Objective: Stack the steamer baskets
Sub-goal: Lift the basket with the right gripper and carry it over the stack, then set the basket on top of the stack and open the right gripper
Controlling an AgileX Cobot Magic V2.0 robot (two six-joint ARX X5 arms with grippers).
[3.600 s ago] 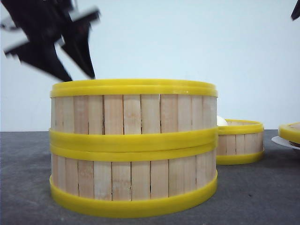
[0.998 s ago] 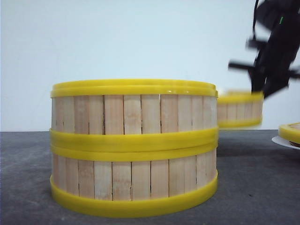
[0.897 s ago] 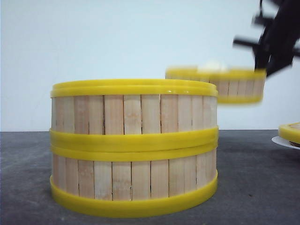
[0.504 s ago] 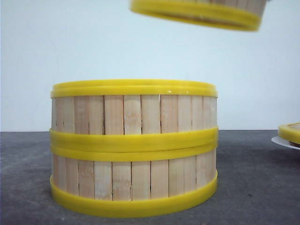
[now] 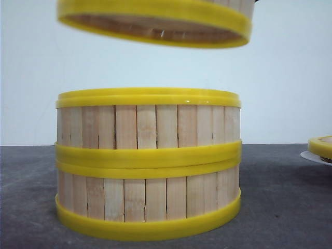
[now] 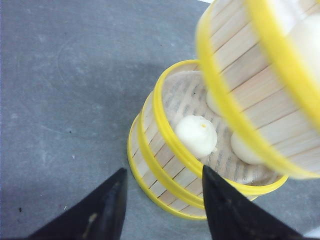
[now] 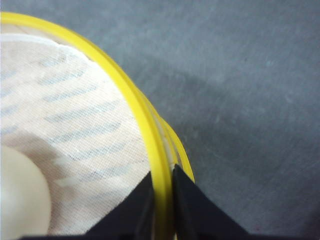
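Nearest in the front view: two steamer baskets stacked as one stack (image 5: 148, 163), seated rim on rim on the grey bench (image 5: 280, 207), pale upright wooden slats between thick glossy yellow bands. Held in the air directly above, clear of the stack's top rim: the third basket (image 5: 155, 21), tilted a little, its yellow bottom ring, underside and a bit of its slatted wall visible at 12 o'clock of the stack. Further off at 3 o'clock, cut by the picture's edge: a white plate (image 5: 315, 157) carrying something with a yellow rim (image 5: 321, 145).

Hidden from the front, shown by the left wrist camera: white liner cloth inside the top of the stack (image 6: 170, 150) with pale round buns (image 6: 196, 135) lying on it, and the lifted basket (image 6: 250, 85) blurred and overlapping that open top. Left gripper (image 6: 162, 200) spread wide, dark fingers (image 6: 102, 210) grasping nothing, beside the stack.

Shown only by the right wrist camera: right gripper (image 7: 161, 200) clenched on the yellow top rim of the lifted basket (image 7: 90, 115), one finger inside the wall, one outside. Within it, striped white liner and one smooth pale bun (image 7: 22, 195). Below, speckled grey bench (image 7: 250, 75), matte
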